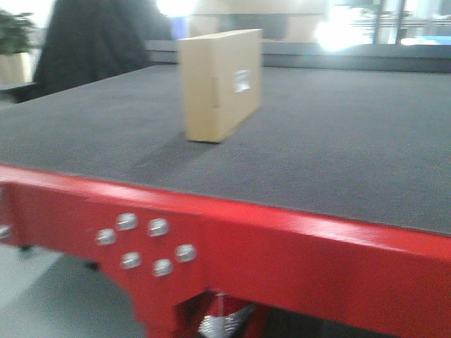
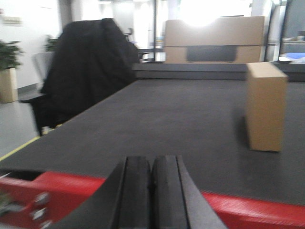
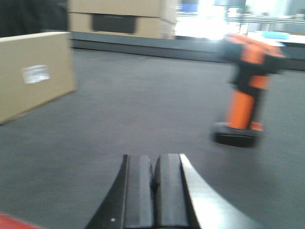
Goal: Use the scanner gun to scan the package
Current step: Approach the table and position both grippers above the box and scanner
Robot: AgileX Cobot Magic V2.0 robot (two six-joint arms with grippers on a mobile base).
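Open grey mat on every visible side of the package — free passage; scanner gun stands upright well to its right, bare lane between.

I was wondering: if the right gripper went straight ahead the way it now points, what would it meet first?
Nothing close, it seems: the shut right gripper aims at bare mat between the package on its left and the scanner gun on its right. Depth is unclear.
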